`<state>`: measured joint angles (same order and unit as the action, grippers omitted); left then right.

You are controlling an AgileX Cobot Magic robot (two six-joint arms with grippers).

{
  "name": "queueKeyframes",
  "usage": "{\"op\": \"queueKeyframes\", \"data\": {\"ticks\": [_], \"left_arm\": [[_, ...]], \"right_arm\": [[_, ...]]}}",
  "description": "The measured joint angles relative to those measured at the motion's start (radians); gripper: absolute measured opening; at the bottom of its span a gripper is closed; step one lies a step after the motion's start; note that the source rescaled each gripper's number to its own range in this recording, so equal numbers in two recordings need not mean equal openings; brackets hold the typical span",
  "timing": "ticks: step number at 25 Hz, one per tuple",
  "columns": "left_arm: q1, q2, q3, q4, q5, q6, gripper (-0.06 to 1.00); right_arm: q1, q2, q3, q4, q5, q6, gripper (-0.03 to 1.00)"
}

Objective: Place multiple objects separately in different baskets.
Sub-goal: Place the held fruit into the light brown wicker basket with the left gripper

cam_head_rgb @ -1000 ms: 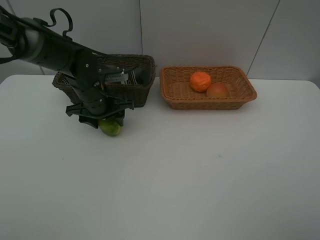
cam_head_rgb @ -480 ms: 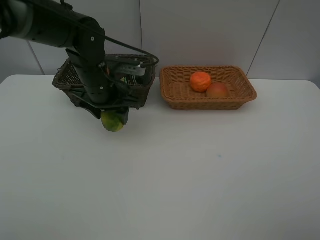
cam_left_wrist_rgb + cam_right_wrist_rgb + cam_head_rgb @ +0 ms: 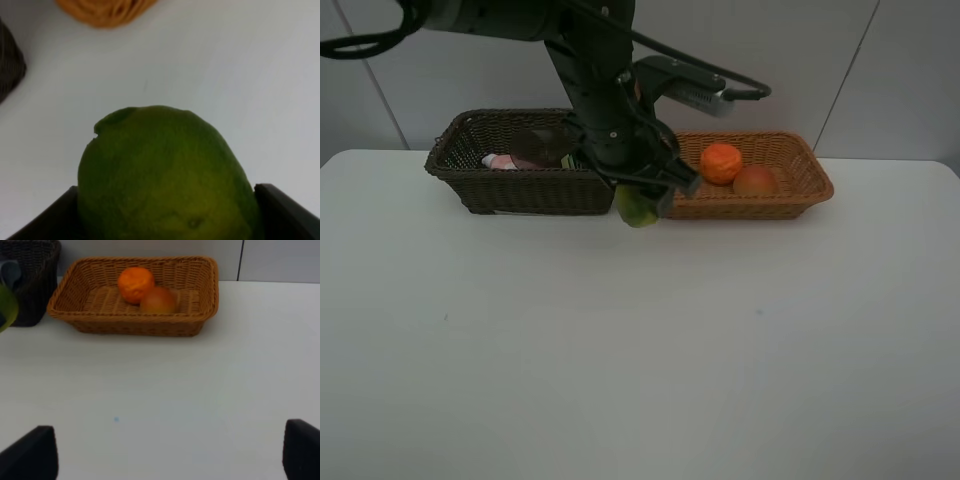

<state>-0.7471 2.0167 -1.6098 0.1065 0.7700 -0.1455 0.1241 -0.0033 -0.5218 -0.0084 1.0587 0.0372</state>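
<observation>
Green fruit held in left gripper, airborne just beside the tan basket's near-left corner. Looks firm, rounded, smooth-skinned, likely slippery; best gripped across its widest middle. A second ago it hung low by the dark basket; now carried across. Right gripper wide, empty.

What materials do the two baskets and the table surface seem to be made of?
Dark basket: woven wicker or rattan, matte dark brown; the weave shows on its wall. Tan basket: the same woven look in light orange-tan, though it could be plastic imitation. Table: smooth, white, faintly glossy, probably laminate or painted board.
</observation>
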Motion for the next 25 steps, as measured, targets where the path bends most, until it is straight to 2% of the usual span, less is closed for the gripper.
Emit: {"op": "queueKeyframes", "data": {"ticks": [5, 10, 12, 19, 25], "left_arm": [[-0.001, 0.152, -0.246, 0.023, 0.002, 0.0, 0.8], [-0.001, 0.291, -0.452, 0.13, -0.039, -0.017, 0.8], [-0.001, 0.327, -0.477, 0.154, -0.075, -0.02, 0.8], [-0.001, 0.425, -0.479, 0.157, -0.226, -0.021, 0.8], [0.001, 0.458, -0.479, 0.156, -0.248, -0.021, 0.8]], "right_arm": [[0.0, 0.0, 0.0, 0.0, 0.0, 0.0, 0.97], [0.0, 0.0, 0.0, 0.0, 0.0, 0.0, 0.97], [0.0, 0.0, 0.0, 0.0, 0.0, 0.0, 0.97], [0.0, 0.0, 0.0, 0.0, 0.0, 0.0, 0.97], [0.0, 0.0, 0.0, 0.0, 0.0, 0.0, 0.97]]}}
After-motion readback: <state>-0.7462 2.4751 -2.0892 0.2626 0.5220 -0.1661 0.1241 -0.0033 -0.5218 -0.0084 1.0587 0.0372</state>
